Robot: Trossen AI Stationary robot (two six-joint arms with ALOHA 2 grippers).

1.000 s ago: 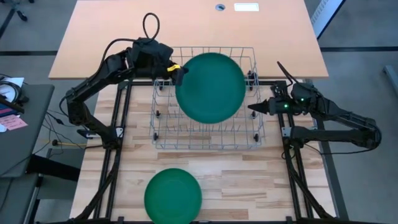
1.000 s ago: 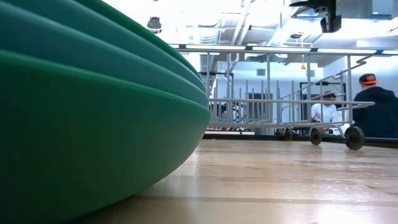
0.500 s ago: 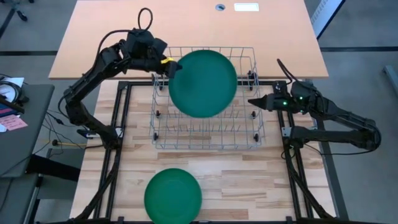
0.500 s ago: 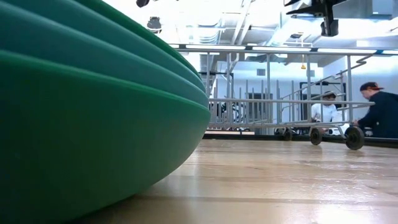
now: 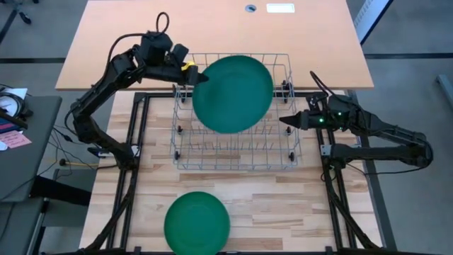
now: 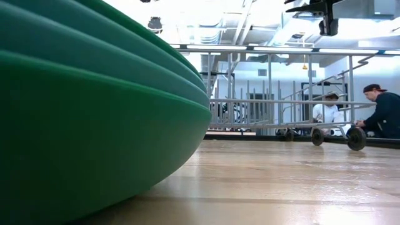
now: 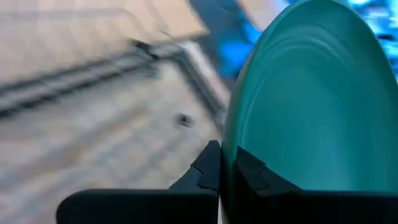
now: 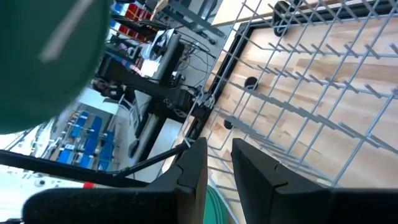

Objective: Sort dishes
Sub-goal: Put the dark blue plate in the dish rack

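My left fingers point(image 5: 195, 76) are clamped on the 9 o'clock rim of 1 green plate point(image 5: 233, 94), held above the wire rack point(image 5: 234, 152); the left wrist view shows both fingers point(image 7: 249, 174) pinching that rim. My right fingers point(image 5: 287, 122) wait at the rack's 3 o'clock side, a narrow gap between them, gripping nothing. A stack of green plates point(image 5: 197, 222) rests on the bench point(image 5: 283, 212) at 6 o'clock, filling the low view's foreground point(image 6: 94, 125).

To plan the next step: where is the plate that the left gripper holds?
In the high view, the plate hangs above the wire rack, over its far half, gripped at its left edge by the left gripper.
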